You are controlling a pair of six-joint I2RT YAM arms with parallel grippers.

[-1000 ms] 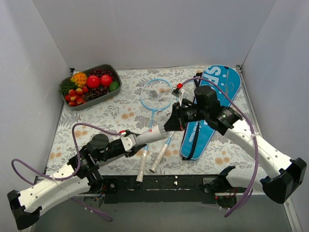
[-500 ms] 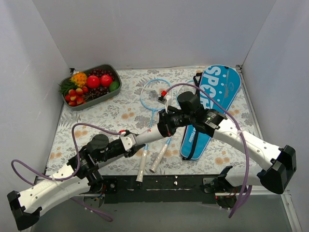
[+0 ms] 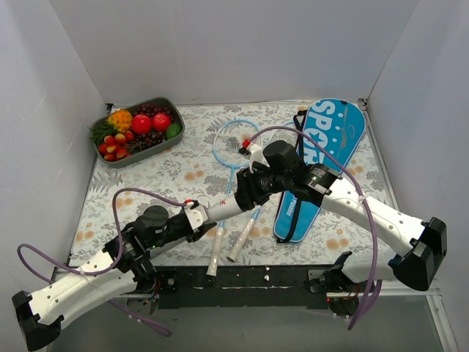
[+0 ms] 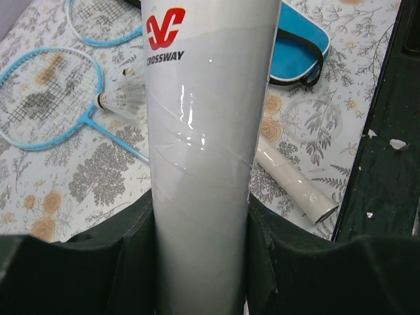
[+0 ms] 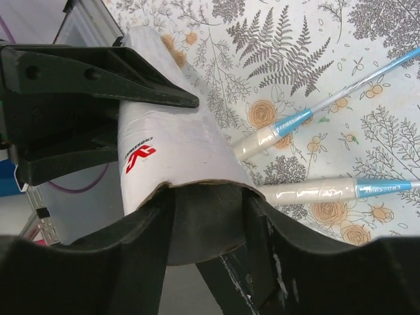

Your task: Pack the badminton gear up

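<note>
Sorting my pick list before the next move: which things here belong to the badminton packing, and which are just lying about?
For the job: white shuttlecock tube, two rackets, loose shuttlecock, blue bag.
Lying about: grey tray, fruit in it.

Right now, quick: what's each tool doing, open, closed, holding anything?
Left tool: closed on the white tube.
Right tool: open, with a finger on either side of the tube's open end.
</note>
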